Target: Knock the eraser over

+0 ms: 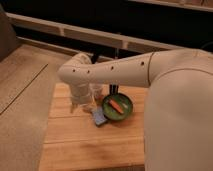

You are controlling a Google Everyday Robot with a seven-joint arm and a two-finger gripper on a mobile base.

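- Wooden table, light butcher-block planks, seen from above.
- Floor to the left is tan-brown with a dark seam line.
- Behind the table there's a pale rail against a dark wall.
- My arm comes in from the right, white, and bends down over the table's back half.
- Gripper hangs well above the table, just left of the bowl and just behind the eraser. It's part open. I can't tell whether it has hold of anything.
- Eraser: small blue-grey block with a paler top edge, on the table at the bowl's front-left rim. Touching or just beside it, can't tell; nor whether it's standing or flat.
- Green bowl mid-table with an orange stick-shaped piece inside.
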